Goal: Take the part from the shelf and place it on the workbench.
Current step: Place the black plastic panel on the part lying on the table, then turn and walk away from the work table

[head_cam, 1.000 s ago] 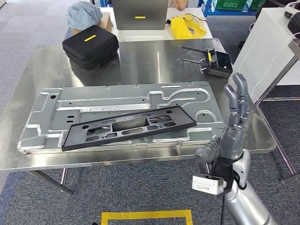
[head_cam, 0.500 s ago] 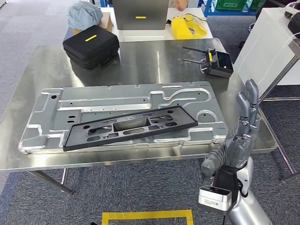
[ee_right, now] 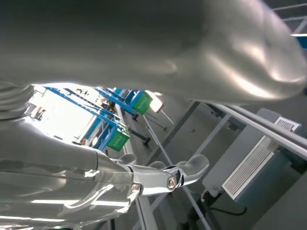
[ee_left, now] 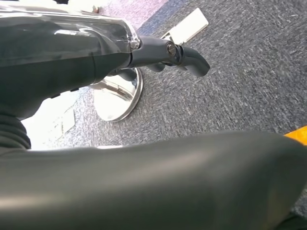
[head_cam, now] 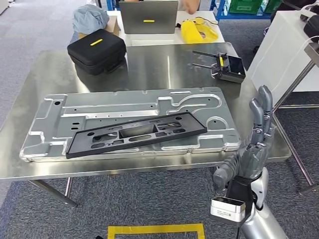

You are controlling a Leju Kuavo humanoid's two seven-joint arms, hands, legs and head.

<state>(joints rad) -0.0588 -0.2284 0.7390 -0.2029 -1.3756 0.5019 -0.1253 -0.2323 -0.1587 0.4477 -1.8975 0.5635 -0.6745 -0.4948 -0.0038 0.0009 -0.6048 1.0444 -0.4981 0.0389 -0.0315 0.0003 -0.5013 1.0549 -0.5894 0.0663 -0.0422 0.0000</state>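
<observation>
A long black plastic part [head_cam: 135,134] with several cut-outs lies flat on a large silver metal plate [head_cam: 49,119], which rests on the steel workbench [head_cam: 158,62]. My right hand [head_cam: 252,144] stands off the workbench's right front corner, fingers spread and pointing up, holding nothing; its fingers [ee_right: 181,175] show stretched out in the right wrist view. In the left wrist view my left hand [ee_left: 119,52] hangs over grey carpet with its fingers [ee_left: 188,55] extended and nothing in them.
At the back of the workbench sit a black zip case [head_cam: 97,50] and a remote controller with antennas [head_cam: 227,67]. Behind are a laptop [head_cam: 148,16], a yellow bag [head_cam: 197,29] and a person's hand [head_cam: 190,5]. A white table [head_cam: 289,50] stands right. Yellow floor tape [head_cam: 156,230] marks the carpet.
My right hand has drawn back to the right and lower, away from the part's end, staying spread. The black part stays on the plate. The camera shifted slightly.
</observation>
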